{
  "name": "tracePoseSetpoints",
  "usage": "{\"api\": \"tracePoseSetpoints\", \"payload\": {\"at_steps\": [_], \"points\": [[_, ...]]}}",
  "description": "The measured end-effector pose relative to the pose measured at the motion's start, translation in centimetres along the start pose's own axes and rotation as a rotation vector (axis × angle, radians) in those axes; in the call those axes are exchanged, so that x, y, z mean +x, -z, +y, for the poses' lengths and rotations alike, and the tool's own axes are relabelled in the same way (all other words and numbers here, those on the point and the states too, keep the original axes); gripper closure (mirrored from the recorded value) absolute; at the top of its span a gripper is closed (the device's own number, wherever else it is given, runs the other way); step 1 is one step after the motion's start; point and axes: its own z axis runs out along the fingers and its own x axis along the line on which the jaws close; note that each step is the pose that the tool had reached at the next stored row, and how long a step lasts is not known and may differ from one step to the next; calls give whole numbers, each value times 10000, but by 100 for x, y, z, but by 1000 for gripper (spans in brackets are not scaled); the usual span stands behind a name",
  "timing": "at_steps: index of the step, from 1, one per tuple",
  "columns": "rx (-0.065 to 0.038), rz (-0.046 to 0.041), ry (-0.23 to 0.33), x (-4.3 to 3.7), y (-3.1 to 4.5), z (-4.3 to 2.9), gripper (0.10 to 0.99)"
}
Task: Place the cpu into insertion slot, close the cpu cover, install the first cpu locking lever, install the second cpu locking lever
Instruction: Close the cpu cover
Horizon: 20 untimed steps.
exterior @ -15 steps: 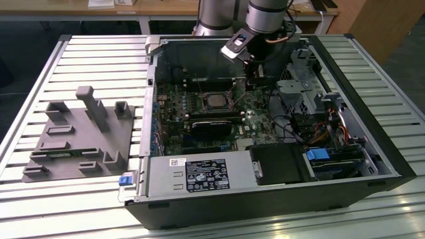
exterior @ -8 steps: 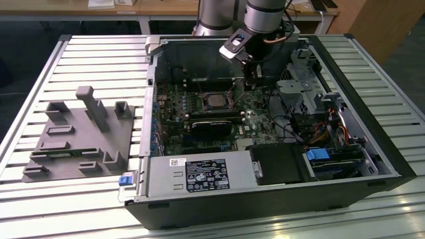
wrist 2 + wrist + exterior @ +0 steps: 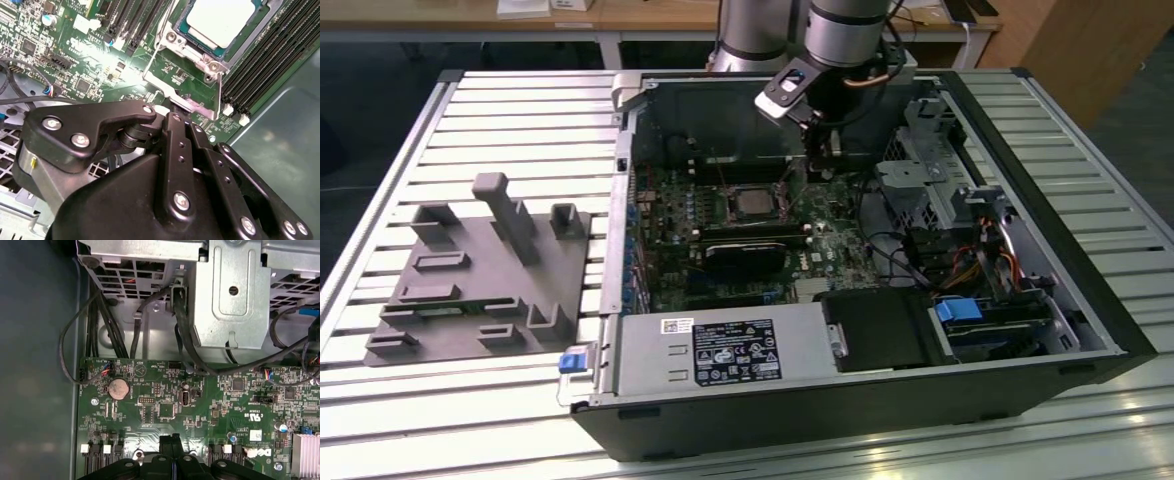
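Arm: a robot arm is reaching down into an open computer case [image 3: 1067, 330] that is lying on a slatted table [image 3: 520, 120].
Gripper: the gripper [image 3: 172, 439] is hanging low over the green board [image 3: 200, 400], near the socket and on the exterior view's right of it.
Jaws: the jaws are sitting narrow. In the first wrist view the two tips are meeting along a thin seam, with nothing showing between them.
Cpu: the cpu [image 3: 222, 20] is lying flat in the slot [image 3: 215, 65], its pale metal top facing up.
Cover: the cover [image 3: 197, 45] is lying flat around the cpu and framing its top.
Contact: in the second wrist view the gripper's tip is sitting just beside a silvery tab [image 3: 192, 102] at the socket's edge. Whether the two are touching cannot be told.
Surroundings: black memory slots [image 3: 260, 60] are running along the socket. A grey fixture [image 3: 480, 280] is resting on the table, close beside the case.
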Motion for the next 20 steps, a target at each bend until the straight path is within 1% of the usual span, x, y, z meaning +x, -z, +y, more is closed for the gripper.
{"api": "tracePoseSetpoints", "payload": {"at_steps": [20], "points": [[0, -1, -1, 4, -14, -144, 980]]}}
